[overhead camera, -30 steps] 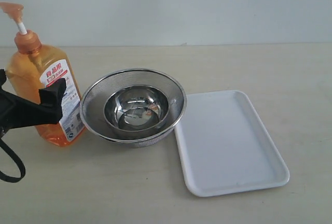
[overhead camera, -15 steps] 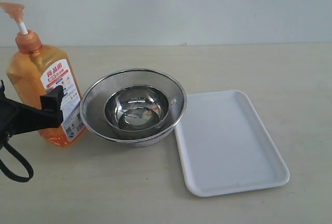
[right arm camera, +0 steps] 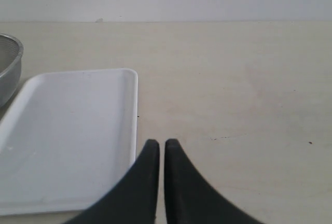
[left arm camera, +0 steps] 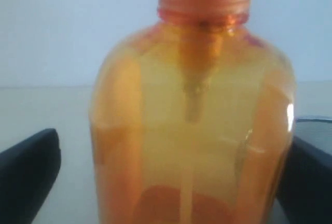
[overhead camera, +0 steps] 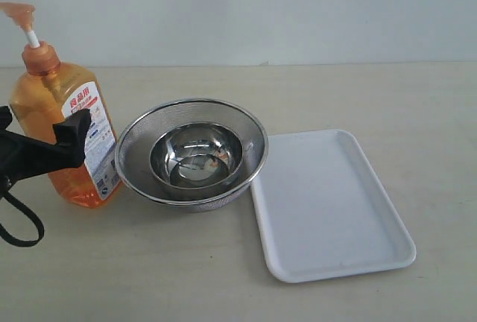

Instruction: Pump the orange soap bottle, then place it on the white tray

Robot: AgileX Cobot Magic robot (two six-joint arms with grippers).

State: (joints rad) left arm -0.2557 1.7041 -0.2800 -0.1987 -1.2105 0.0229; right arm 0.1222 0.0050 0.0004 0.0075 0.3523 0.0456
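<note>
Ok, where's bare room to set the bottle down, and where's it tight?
The white tray is bare, bordered by the mesh bowl on its left and bare table elsewhere. Free table runs in front of bowl and tray, and behind them to the wall. Tight: the left, where the orange soap bottle stands close beside the bowl inside the left end effector.

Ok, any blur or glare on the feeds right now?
Left wrist view: the orange soap bottle fills the frame, soft and out of focus, one small glare spot on its side. Exterior view: sharp, evenly lit, faint shadows, reflections in the steel bowl. Right wrist view: crisp, the white tray bright but readable.
</note>
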